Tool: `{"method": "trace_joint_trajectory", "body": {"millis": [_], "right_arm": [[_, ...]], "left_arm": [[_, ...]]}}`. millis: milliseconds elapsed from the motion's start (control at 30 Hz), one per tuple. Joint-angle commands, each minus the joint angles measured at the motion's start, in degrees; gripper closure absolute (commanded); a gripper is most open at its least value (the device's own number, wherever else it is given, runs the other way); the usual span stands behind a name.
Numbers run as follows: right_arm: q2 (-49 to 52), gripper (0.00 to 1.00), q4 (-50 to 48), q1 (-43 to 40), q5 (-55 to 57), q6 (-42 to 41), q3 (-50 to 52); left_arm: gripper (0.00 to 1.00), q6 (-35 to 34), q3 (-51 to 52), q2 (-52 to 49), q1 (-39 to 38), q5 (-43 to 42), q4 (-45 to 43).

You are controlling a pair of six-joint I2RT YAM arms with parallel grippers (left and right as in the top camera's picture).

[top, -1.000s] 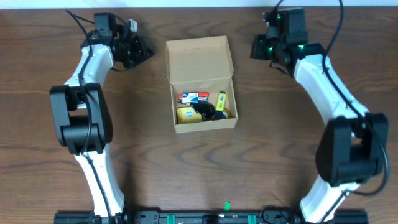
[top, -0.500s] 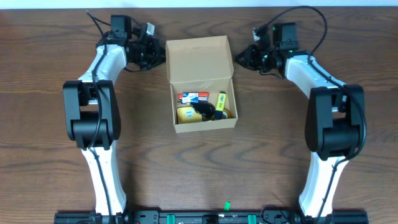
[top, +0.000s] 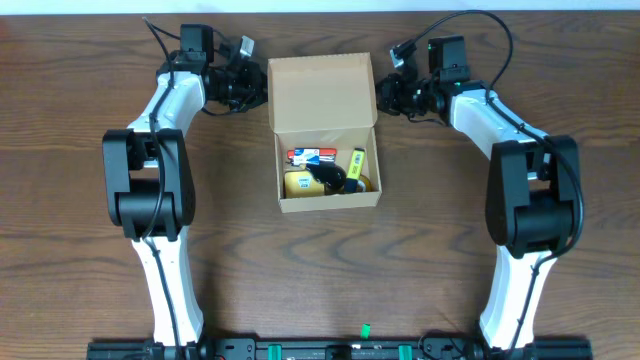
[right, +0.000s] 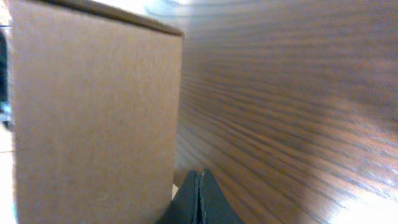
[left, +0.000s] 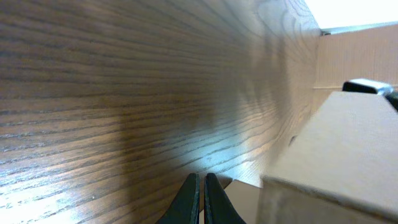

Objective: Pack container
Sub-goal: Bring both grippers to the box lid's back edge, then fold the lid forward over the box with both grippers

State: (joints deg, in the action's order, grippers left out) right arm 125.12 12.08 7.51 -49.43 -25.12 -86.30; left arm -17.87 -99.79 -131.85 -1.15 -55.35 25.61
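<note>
- Sitting at the middle of the wooden table (top: 450, 250), the tan cardboard box (top: 330, 203) is open, its lid flap (top: 320, 95) laid back toward the far edge.
- Small items (top: 330, 172), several of them yellow, lie inside.
- The left gripper (top: 252, 88) is just beside the flap's left edge, fingers pressed together, holding nothing.
- The right gripper (top: 390, 95) is just beside the flap's right edge, fingers likewise closed and empty.

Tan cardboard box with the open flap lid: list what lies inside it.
Inside the tan cardboard box: a red-white-blue packet, a slim yellow tube, a black object and a yellow block. Anything beneath them is covered.
</note>
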Motion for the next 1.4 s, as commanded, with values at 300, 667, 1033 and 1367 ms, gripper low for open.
{"method": "trace_joint_trajectory", "body": {"millis": [300, 667, 1033, 1367], "right_arm": [[-4.09, 0.99, -4.98, -2.23, -12.13, 2.56, -0.70], [-13.92, 0.99, 7.67, -1.29, -11.10, 16.06, -0.70], [-17.99, 0.98, 34.99, 5.14, 8.13, 30.97, -0.70], [-20.37, 0.98, 46.51, 9.42, 19.87, 34.01, -0.70]], "left_arm": [[0.94, 7.32, -1.27, 10.88, -0.28, -1.27, 2.38], [0.94, 18.60, -1.27, 17.42, -0.39, -1.18, 12.46], [0.94, 31.30, -1.25, 23.67, -0.44, 11.85, 32.85], [0.94, 33.18, -1.25, 24.79, -0.46, 18.27, 43.67]]}}
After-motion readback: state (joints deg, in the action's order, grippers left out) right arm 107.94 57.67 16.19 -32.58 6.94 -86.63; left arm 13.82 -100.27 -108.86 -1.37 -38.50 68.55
